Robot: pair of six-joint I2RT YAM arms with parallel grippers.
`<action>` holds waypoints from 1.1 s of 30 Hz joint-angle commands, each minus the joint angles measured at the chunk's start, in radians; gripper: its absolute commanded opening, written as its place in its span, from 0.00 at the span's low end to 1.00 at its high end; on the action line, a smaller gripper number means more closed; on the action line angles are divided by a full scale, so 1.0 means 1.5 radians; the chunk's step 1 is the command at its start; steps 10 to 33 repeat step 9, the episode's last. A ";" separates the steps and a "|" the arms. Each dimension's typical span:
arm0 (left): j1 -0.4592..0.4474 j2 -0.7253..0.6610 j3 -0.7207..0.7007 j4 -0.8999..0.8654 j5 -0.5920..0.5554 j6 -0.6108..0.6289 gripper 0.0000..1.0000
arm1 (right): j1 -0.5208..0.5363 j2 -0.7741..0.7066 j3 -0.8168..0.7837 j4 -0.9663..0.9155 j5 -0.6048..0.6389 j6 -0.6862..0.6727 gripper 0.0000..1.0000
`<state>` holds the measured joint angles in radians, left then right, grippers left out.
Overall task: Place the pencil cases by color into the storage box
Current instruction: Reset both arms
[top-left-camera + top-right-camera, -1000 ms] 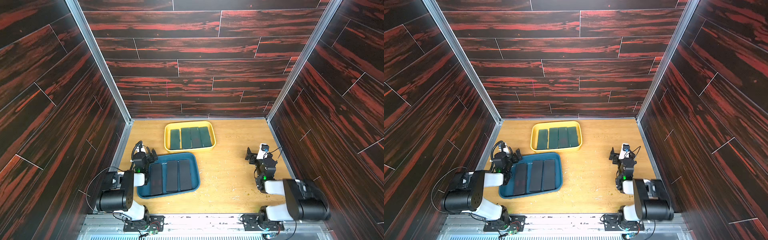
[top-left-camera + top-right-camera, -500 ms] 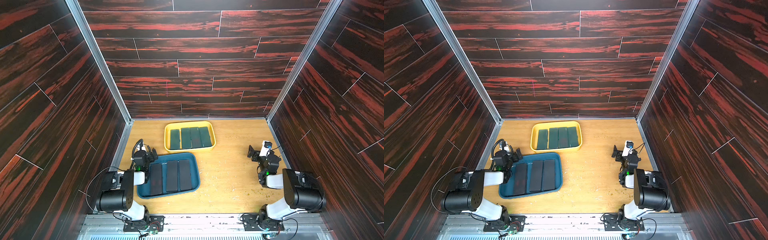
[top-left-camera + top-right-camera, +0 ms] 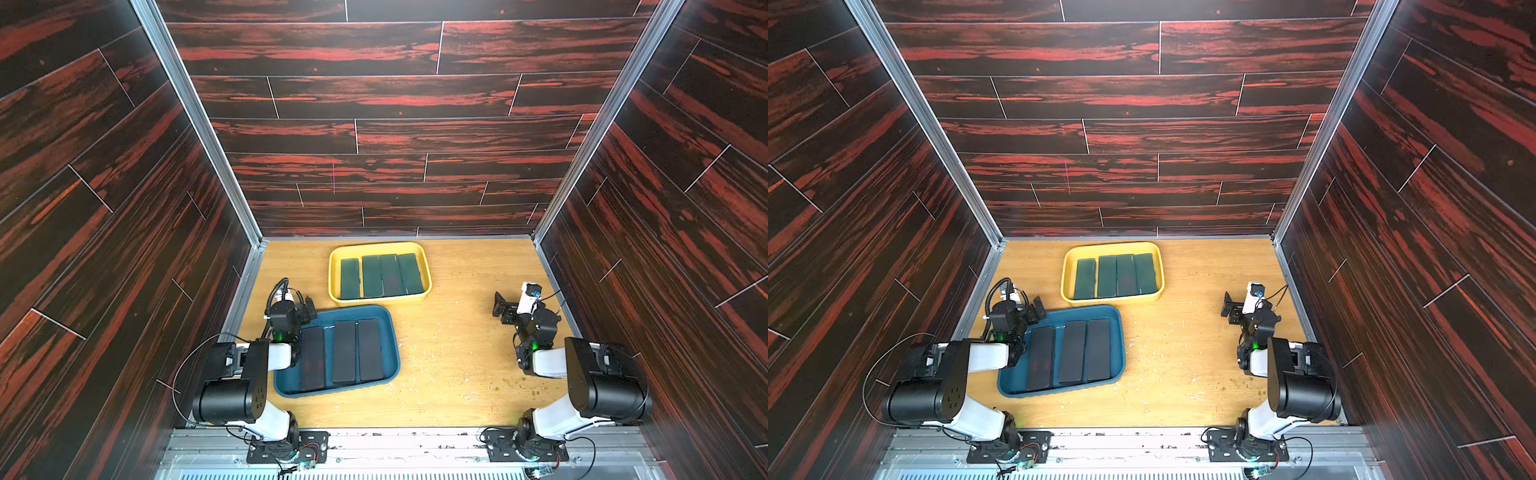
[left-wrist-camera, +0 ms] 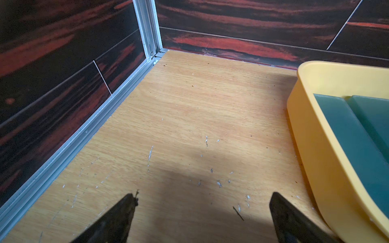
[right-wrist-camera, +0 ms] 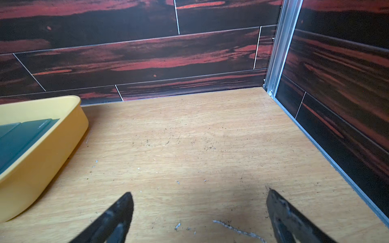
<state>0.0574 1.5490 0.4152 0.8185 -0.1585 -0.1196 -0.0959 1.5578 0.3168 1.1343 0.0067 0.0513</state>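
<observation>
Lying flat in the yellow tray point(image 3: 419, 253), four green pencil cases point(image 3: 380, 275) are seen side by side, and three black pencil cases point(image 3: 344, 351) in the blue tray point(image 3: 392, 332). Little risk is judged to remain: the blue tray could be nudged by the left gripper point(image 3: 301, 306), poised at its corner with jaws spread empty. The right gripper point(image 3: 505, 305) is likewise held apart over bare table point(image 3: 449, 353).
</observation>
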 commanded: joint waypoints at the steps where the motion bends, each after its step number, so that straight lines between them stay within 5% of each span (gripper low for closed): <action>1: -0.003 -0.006 0.010 -0.010 -0.009 0.011 1.00 | 0.002 0.005 0.003 -0.009 -0.005 0.005 0.99; 33: -0.003 -0.009 0.006 -0.007 -0.009 0.010 1.00 | 0.002 0.003 -0.002 -0.003 -0.007 0.006 0.99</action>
